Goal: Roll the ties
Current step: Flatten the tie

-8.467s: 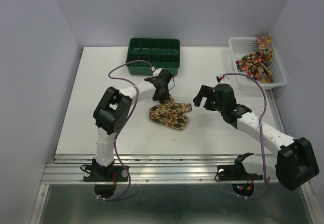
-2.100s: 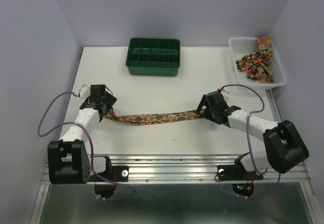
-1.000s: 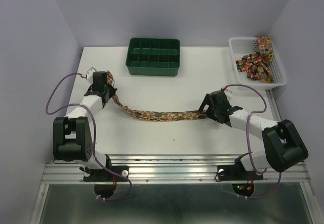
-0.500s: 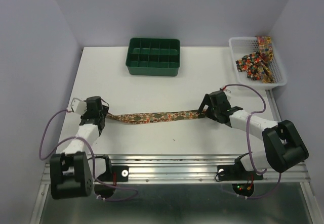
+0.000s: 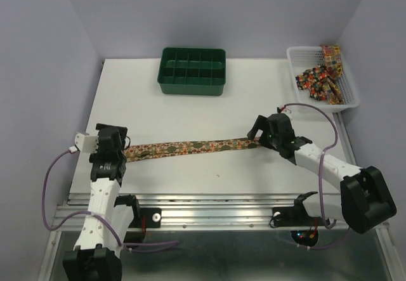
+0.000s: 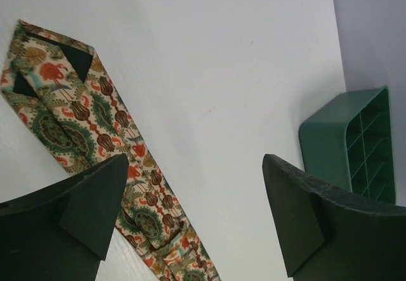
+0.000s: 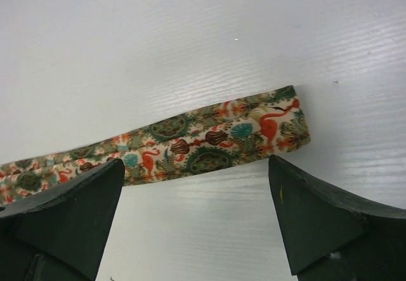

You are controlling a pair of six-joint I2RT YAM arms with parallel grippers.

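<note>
**Top view.** One tie [image 5: 190, 146] lies flat and stretched out in a nearly straight band across the near half of the table [image 5: 190, 113]. It runs from the left gripper [image 5: 114, 143] to the right gripper [image 5: 258, 135]. Each gripper sits over one end of it. The green tray [image 5: 190, 88] stands well apart at the far edge. The white basket [image 5: 293, 56] in the far right corner holds more ties [image 5: 317, 78] in a loose heap.

**Left wrist view.** The left gripper [image 6: 196, 221] has its fingers [image 6: 95, 205] spread wide, grasping nothing. The tie [image 6: 82, 122] lies on the table below them, its pointed end showing dark lining. The band passes beside and partly under the left finger. The green tray [image 6: 355, 141] shows at the right.

**Right wrist view.** The right gripper [image 7: 193, 214] is likewise spread and empty. The tie [image 7: 254, 135] ends bluntly between its fingers [image 7: 317, 217], touching neither.

The laying-out step looks done and no roll is begun. The next move calls for one gripper to come down on an end, pinch it and turn it over on itself. The other should probably steady the band so the roll stays tight and straight.
</note>
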